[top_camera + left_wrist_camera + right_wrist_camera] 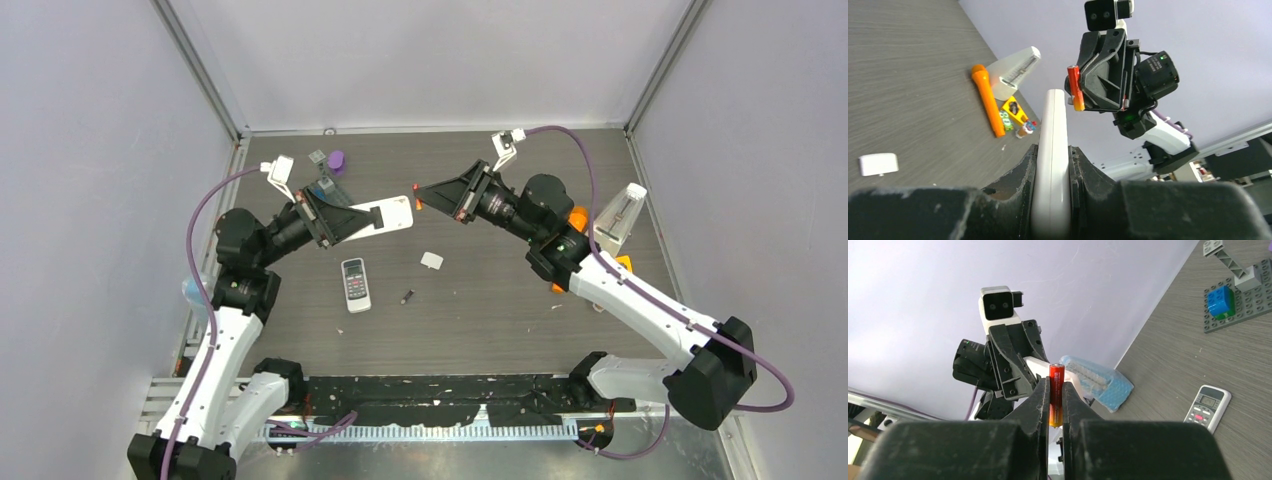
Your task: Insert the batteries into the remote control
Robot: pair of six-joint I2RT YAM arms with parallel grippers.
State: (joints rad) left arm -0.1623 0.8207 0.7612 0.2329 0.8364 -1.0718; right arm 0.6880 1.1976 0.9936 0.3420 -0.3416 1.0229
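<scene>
Two grippers meet in the air over the far half of the table. The right gripper has its fingers pressed tight on a red-orange battery. The battery stands up between the two fingers, and its top end pokes out past the tips.

The left gripper squeezes a white remote by its broad faces, near the middle. One end of the remote sticks out toward the right gripper. The battery is just beside the far end of that remote, a little off to one side. I cannot tell if they touch.

Down on the table, a second remote with buttons lies flat. A small white piece lies near it. A tiny dark stick lies between those two, a bit closer to the arms' bases.
</scene>
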